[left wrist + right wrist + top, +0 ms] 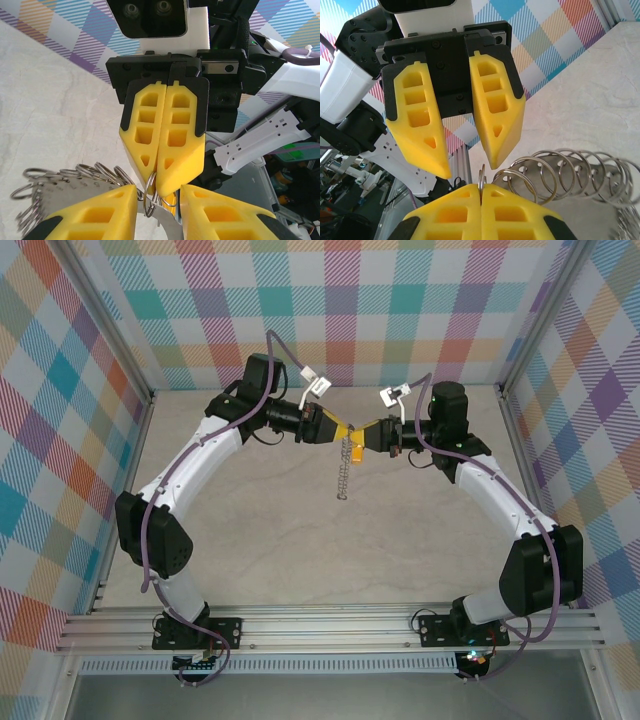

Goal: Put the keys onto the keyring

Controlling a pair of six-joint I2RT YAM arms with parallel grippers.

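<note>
The right gripper (481,189) is clamped shut on an end ring of the keyring (555,175), a flat grey metal plate with silvery rings along its edges. This seems meant to hold that ring steady in mid-air while the rest dangles toward the table (250,540). The left gripper (468,169) meets it nose to nose, fingers partly apart around a thin silvery ring; whether they pinch it I cannot tell.

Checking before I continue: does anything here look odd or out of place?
Yes: a long metal plate edged with rings hangs loose in mid-air from the shut right pincer, which meets the left pincer tip to tip; it could swing.
</note>
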